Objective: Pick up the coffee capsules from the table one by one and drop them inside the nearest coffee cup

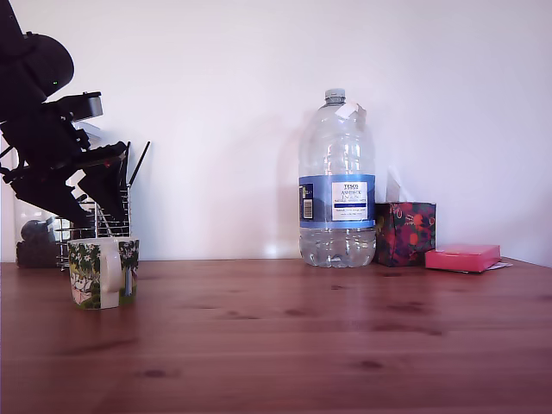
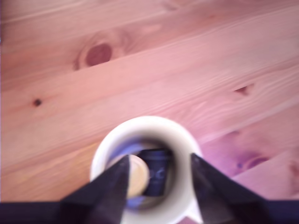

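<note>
The coffee cup (image 1: 103,272), a white mug with a green foliage print, stands on the wooden table at the exterior view's left. My gripper (image 1: 103,211) hangs just above it, pointing down. From the wrist view I look straight into the cup (image 2: 149,122). Two coffee capsules lie inside it side by side, a cream-beige capsule (image 2: 137,175) and a dark navy capsule (image 2: 156,175). The gripper (image 2: 159,157) is open, its black fingers (image 2: 112,182) spread over the cup's mouth with nothing held between them.
A wire utensil holder (image 1: 95,226) with black sticks stands right behind the cup, with a dark object (image 1: 36,241) beside it. Along the back wall are a large water bottle (image 1: 336,185), a floral tissue box (image 1: 405,233) and a pink box (image 1: 462,256).
</note>
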`<action>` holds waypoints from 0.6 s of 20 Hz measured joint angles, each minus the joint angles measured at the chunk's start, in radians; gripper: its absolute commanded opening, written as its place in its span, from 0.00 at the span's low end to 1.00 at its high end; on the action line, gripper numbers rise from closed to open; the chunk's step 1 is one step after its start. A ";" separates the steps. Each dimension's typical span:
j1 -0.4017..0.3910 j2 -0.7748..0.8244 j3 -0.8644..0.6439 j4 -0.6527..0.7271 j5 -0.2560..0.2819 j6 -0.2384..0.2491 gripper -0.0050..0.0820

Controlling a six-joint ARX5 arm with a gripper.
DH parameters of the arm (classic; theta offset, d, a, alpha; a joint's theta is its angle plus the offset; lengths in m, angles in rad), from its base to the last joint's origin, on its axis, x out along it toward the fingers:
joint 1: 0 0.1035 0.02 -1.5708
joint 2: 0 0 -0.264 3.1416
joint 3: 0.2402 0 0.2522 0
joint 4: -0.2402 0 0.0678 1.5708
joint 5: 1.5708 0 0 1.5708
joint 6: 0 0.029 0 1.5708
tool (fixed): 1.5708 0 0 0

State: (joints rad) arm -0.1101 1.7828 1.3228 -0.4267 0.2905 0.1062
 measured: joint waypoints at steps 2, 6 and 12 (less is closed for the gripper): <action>-0.003 -0.053 0.000 -0.002 0.011 -0.001 0.03; -0.014 -0.224 0.000 0.006 0.014 -0.002 0.03; -0.014 -0.489 -0.243 0.176 0.014 -0.041 0.03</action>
State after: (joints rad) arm -0.1242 1.2938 1.0801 -0.2504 0.3050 0.0650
